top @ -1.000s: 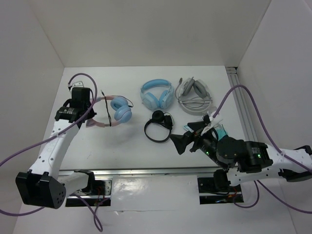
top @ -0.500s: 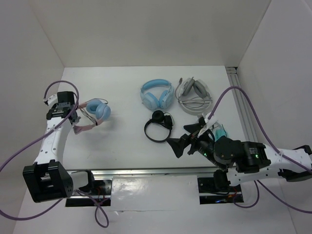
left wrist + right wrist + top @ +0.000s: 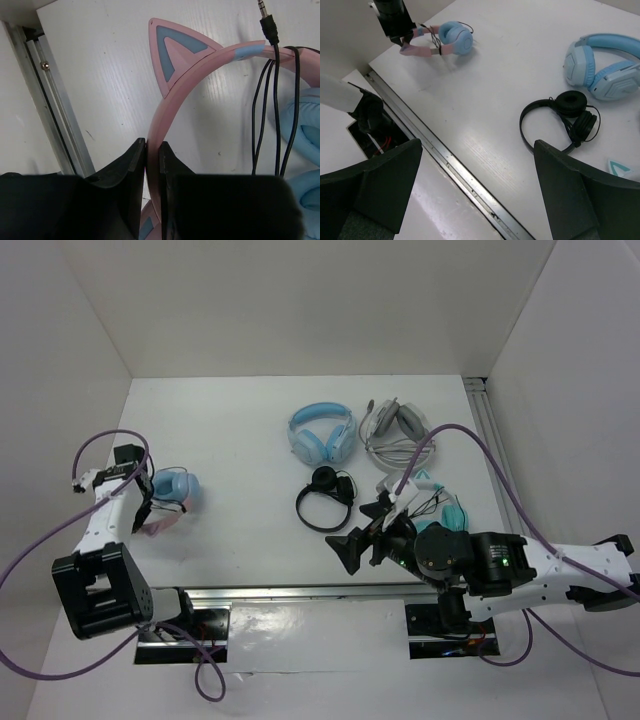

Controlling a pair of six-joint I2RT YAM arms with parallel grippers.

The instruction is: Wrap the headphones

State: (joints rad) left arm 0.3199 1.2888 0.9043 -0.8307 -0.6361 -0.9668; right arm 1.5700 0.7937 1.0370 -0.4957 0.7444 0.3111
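Headphones point(image 3: 172, 486) clamped by left end effector point(image 3: 152, 151) sit near left edge of table point(image 3: 250, 440).

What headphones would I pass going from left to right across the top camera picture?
Pink cat-ear headphones → all-blue headphones → grey-white headphones.
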